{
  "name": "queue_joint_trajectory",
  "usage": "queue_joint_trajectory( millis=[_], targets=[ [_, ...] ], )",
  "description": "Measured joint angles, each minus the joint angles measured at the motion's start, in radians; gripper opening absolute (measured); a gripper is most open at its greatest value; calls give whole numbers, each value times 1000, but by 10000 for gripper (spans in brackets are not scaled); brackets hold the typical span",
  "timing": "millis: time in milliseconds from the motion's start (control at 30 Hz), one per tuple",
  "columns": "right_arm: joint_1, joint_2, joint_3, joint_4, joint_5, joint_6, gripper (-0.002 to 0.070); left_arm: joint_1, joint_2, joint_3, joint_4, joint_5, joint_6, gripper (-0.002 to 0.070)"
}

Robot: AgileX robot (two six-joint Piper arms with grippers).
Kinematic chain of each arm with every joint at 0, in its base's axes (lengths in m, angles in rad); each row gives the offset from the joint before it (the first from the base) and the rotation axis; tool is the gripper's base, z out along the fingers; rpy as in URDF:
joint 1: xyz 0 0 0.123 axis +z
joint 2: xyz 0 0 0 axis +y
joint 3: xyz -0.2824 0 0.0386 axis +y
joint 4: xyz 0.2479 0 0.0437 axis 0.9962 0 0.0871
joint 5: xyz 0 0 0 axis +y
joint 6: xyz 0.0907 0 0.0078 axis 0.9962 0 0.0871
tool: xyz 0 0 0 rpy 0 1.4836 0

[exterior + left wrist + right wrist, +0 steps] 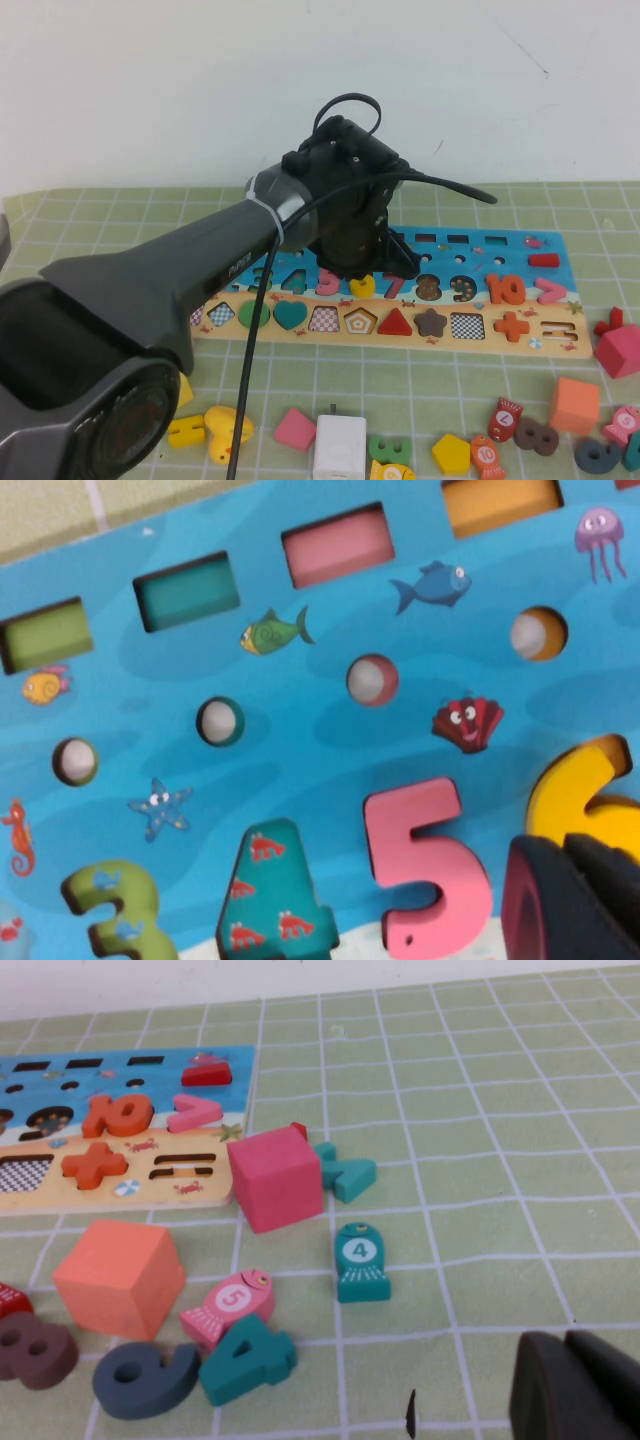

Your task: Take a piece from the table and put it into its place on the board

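Note:
The board [520, 246] lies across the table [100, 215], with coloured digits in a row above a tan strip of shapes. The yellow "6" piece [362, 286] lies in the digit row between the pink 5 and the red 7. In the left wrist view the piece [572, 785] sits beside the pink 5 [425, 865]. My left gripper [357, 270] hangs right over it, and in its own view the left gripper [566, 848] is shut, its fingers covering the piece's lower part. My right gripper [566, 1348] is shut and empty, high over the mat to the right of the board.
Loose pieces lie along the table's front: a white block [340, 445], a yellow pentagon [451, 453], an orange cube [574, 405], a pink cube [620, 350] and yellow pieces [210, 428]. Near my right gripper are a teal fish [361, 1261] and a pink cube [275, 1177].

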Motion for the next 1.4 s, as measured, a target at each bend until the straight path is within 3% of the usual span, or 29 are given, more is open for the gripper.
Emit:
queue_joint_trajectory(
  millis=[833, 1400],
  targets=[
    [0, 0, 0, 0, 0, 0, -3, 4, 37, -24, 29, -69, 73, -2],
    [0, 0, 0, 0, 0, 0, -3, -39, 84, -130, -70, 24, 201, -2]
  ],
)
